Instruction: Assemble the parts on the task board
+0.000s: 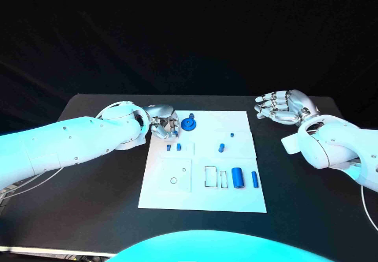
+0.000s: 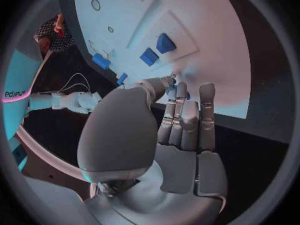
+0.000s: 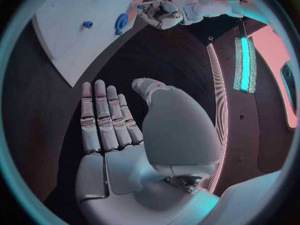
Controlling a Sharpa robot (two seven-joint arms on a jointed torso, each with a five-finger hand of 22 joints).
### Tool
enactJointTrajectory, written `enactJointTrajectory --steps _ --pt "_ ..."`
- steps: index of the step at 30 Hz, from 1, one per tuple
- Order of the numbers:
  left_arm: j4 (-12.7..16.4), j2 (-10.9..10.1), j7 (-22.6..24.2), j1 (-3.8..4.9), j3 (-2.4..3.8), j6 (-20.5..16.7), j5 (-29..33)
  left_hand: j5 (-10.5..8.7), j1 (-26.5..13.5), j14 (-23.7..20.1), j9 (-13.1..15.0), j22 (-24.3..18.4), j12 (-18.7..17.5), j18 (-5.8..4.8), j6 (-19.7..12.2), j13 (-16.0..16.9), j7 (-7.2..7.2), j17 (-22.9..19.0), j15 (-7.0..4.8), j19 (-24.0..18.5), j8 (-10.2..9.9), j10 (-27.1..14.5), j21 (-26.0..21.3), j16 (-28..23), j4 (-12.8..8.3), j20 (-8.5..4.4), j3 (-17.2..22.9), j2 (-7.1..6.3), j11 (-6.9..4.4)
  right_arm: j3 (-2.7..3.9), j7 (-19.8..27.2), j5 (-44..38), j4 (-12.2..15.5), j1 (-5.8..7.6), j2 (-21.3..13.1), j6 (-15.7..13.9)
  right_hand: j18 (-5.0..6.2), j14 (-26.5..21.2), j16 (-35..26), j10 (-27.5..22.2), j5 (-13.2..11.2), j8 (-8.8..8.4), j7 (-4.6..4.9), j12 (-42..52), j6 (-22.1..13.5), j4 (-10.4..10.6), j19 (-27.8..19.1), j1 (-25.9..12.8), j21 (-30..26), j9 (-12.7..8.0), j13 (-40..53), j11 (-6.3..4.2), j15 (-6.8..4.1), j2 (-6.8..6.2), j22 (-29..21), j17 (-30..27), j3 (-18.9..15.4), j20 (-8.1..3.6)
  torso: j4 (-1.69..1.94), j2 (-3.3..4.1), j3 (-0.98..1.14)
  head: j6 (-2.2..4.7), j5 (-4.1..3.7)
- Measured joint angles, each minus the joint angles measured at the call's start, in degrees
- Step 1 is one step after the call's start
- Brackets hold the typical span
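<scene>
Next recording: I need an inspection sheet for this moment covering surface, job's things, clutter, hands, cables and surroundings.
Surface: black table, with the white task board in the middle.
Job's things: a blue round part at the board's far edge; two small blue parts near the left hand; two more small ones mid-board; a blue cylinder and a thinner blue pin near the board's right edge.
Clutter: nothing seen.
Hands: left hand at the board's far left corner beside the round part, fingers close together; whether it touches the part cannot be told. Right hand off the board, fingers partly curled, holding nothing.
Cables: thin cables under the left arm.
Surroundings: dark backdrop.
</scene>
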Motion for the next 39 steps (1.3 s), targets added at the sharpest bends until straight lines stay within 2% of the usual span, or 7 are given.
enactJointTrajectory --steps 7,23,39 --pt "-0.45 0.34 -0.1 0.0 -0.02 0.1 -0.19 0.0 0.0 0.0 0.0 -0.06 -0.22 0.0 0.2 0.05 0.2 -0.05 0.0 0.0 -0.02 0.0 0.0 0.0 -0.16 0.0 0.15 0.0 0.0 0.0 0.0 0.0 0.01 0.0 0.0 0.0 0.0 0.0 0.0 0.0 0.0 0.0 0.0 0.0 0.0 0.0 0.0 0.0 0.0 0.0 0.0 0.0 0.0 0.0 0.0 0.0 0.0 0.0 -0.03 -0.01 0.03 -0.1 0.0" --pt "-0.91 0.94 -0.19 -0.02 -0.1 0.85 -0.33 -0.01 0.0 0.0 0.09 -0.2 -0.22 0.0 0.2 0.04 0.2 -0.16 0.0 -0.01 -0.15 -0.01 0.0 0.0 -0.15 0.0 0.15 0.0 0.0 0.0 0.0 0.0 0.0 0.0 0.0 0.0 0.0 0.0 0.0 0.0 0.0 0.0 0.0 0.0 0.0 0.0 0.0 0.0 0.0 0.0 0.0 0.0 0.0 0.0 0.01 0.0 0.0 0.0 0.02 0.01 -0.07 -0.24 -0.05" --pt "-1.3 1.05 -0.49 -0.02 -0.14 2.03 -0.49 -0.01 -0.23 0.0 0.22 -0.27 -0.44 0.0 0.19 0.09 0.2 -0.3 0.0 -0.01 -0.21 -0.01 0.0 0.0 -0.15 0.0 0.15 -0.23 0.01 0.0 0.0 0.0 -0.03 0.0 0.02 0.0 0.0 0.0 0.0 0.0 0.0 0.0 0.0 0.0 0.0 0.0 0.0 0.0 0.0 0.0 0.0 0.0 0.0 0.0 0.01 0.0 0.0 0.0 0.04 0.01 -0.04 -0.35 0.01"
